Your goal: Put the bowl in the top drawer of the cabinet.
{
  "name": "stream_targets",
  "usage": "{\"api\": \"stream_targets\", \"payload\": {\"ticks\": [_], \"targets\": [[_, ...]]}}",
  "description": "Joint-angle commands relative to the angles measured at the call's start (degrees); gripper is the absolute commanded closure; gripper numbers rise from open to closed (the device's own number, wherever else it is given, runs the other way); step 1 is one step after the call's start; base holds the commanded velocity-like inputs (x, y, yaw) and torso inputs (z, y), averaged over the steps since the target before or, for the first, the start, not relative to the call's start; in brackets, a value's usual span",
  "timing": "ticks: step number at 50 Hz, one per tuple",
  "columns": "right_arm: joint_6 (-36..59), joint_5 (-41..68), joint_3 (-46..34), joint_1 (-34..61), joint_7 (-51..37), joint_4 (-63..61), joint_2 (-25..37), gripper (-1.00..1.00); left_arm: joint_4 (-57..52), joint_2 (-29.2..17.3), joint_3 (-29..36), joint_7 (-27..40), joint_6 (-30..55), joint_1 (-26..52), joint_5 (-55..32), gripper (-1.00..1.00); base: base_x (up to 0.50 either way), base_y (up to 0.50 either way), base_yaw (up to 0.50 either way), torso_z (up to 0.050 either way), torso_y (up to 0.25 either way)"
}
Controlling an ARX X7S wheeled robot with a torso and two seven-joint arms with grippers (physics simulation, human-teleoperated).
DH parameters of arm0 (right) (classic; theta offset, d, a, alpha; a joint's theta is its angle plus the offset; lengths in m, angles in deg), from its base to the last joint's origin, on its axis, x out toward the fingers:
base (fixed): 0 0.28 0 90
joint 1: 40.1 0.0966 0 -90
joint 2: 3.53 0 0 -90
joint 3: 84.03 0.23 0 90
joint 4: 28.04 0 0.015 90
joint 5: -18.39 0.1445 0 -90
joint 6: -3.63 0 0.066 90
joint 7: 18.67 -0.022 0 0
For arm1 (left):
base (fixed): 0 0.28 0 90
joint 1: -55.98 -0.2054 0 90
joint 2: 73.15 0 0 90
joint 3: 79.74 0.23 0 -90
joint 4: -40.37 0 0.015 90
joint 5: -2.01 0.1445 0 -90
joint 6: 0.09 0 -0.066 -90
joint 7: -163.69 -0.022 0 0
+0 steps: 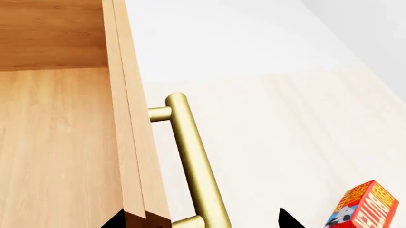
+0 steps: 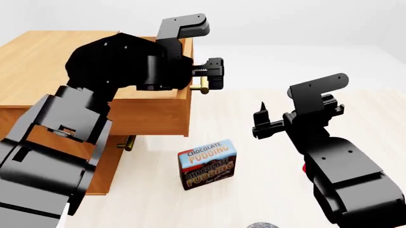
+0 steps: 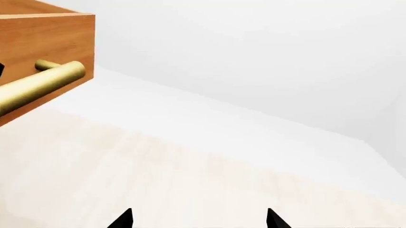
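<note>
The cabinet (image 2: 44, 61) stands at the left of the head view with its top drawer (image 2: 152, 111) pulled out. My left gripper (image 2: 214, 76) is open at the drawer's front. In the left wrist view its fingertips (image 1: 288, 221) straddle the front panel (image 1: 136, 156) and the brass handle (image 1: 193, 156), and the drawer's bare wooden inside (image 1: 57, 142) shows. My right gripper (image 2: 260, 118) hangs open over the floor with nothing between its fingers (image 3: 123, 219). A speckled grey sliver at the head view's bottom edge looks like the bowl (image 2: 262, 225), mostly cut off.
A chocolate pudding box (image 2: 207, 163) stands upright on the pale floor in front of the cabinet. A red box (image 1: 362, 206) lies on the floor and peeks out behind my right arm (image 2: 305, 167). The lower drawer's handle (image 2: 127, 142) shows below the open drawer.
</note>
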Motion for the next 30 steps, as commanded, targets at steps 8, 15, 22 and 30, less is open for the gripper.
{"api": "stream_targets", "payload": {"ticks": [8,15,22,30], "targets": [[-0.4,0.1,-0.3,0.1,-0.2,0.8,0.0,-1.0,-8.3,-2.4,-3.6,3.7,-0.8,0.9,-11.6,-1.0,0.0,0.0,0.0,0.0,0.0],[0.6,0.1,-1.0,0.7,-0.5,-0.1,-0.3,-1.0,-12.6,-5.2,-3.9,7.2,-0.9,2.2,-11.1,-1.0,0.0,0.0,0.0,0.0,0.001],[1.2,0.4,-1.4,0.6,-0.6,-1.0,-0.4,-1.0,-21.3,-8.1,-6.9,12.1,0.5,1.1,-15.1,-1.0,0.0,0.0,0.0,0.0,0.0],[1.3,0.6,-0.2,1.0,-1.1,-0.5,-0.4,-1.0,-32.9,-11.6,-9.4,16.2,2.0,-4.4,-19.9,-1.0,0.0,0.0,0.0,0.0,0.0]]}}
